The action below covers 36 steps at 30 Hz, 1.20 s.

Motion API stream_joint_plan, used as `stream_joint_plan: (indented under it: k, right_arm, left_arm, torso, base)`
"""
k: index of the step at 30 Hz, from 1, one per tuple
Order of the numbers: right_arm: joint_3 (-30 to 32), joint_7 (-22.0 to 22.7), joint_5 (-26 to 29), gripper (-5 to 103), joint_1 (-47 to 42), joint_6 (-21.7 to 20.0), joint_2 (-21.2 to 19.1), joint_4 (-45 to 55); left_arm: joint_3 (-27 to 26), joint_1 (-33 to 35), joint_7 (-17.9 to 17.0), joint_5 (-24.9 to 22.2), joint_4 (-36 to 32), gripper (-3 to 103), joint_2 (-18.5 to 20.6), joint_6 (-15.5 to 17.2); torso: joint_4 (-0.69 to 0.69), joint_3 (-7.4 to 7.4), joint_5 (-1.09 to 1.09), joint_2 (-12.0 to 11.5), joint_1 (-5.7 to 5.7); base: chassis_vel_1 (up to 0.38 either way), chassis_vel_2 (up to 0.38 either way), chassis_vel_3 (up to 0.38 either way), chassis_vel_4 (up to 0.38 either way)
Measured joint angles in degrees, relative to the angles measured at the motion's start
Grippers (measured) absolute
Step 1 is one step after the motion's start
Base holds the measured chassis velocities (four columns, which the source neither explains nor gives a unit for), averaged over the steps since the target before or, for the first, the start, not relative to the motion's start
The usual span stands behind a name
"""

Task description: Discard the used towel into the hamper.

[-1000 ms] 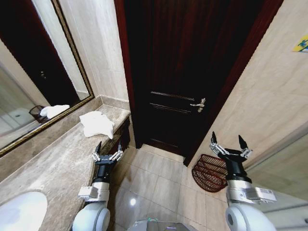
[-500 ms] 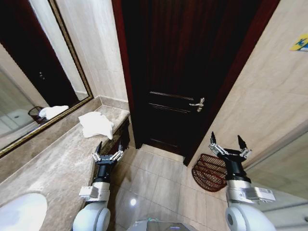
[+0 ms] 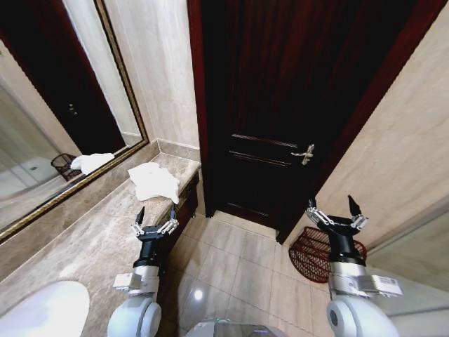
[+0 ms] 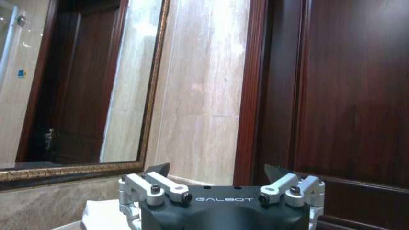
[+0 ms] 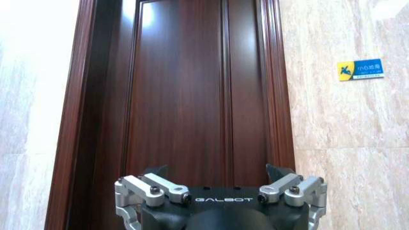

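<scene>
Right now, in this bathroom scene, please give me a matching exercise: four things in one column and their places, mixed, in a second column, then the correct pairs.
Things:
1. white crumpled towel
2. reddish-brown round wicker hamper
3. brass lever door handle
4. gold-framed wall mirror

Places:
A. on the dark wooden door
B. on the marble counter, far end
C. above the counter, on the robot's left
D. on the tiled floor by the right wall

Pairs: 1-B, 2-D, 3-A, 4-C
</scene>
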Motion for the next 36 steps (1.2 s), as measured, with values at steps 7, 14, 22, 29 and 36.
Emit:
stream_joint_plan:
  k: [7, 14, 22, 29, 36]
  right_arm:
    - [-0.01, -0.39, -0.82, 100, -0.45, -0.01, 0.06, -0.01]
    - [-0.06, -0.76, -1.15, 100, -0.89, -0.01, 0.22, 0.04]
    - [-0.15, -1.17, -1.4, 100, -1.43, 0.33, 0.37, 0.27]
    - [-0.31, -0.85, -0.92, 100, -1.47, 1.88, 0.4, 0.23]
    - [-0.18, -1.69, 0.53, 100, -1.76, 0.92, 0.41, 0.88]
  left_arm:
    - [0.0, -0.2, -0.13, 0.4, 0.57, 98, -0.27, 0.48]
    - [-0.6, -0.35, 0.04, 0.62, 1.14, 96, -0.35, -0.25]
    - [-0.43, -0.39, -0.69, 1.05, 1.14, 98, -0.32, -0.42]
    - [-0.59, -0.51, -1.28, 2.0, 1.55, 100, -0.45, -2.95]
    - [-0.71, -0.56, -1.27, 3.08, 1.75, 100, -0.51, -4.01]
  torso:
    - [0.0, 0.0, -0.02, 0.01, 0.0]
    - [0.0, 0.71, -0.01, 1.43, 0.7]
    - [0.0, 2.09, -0.02, 4.11, 1.96]
    - [0.0, 2.54, -0.02, 4.97, 2.38]
    - [0.0, 2.55, -0.02, 4.97, 2.39]
  base:
    - [0.0, 0.0, 0.0, 0.0]
    - [0.0, 0.0, 0.0, 0.0]
    - [0.0, 0.0, 0.0, 0.0]
    - [0.0, 0.0, 0.0, 0.0]
    - [0.0, 0.0, 0.0, 0.0]
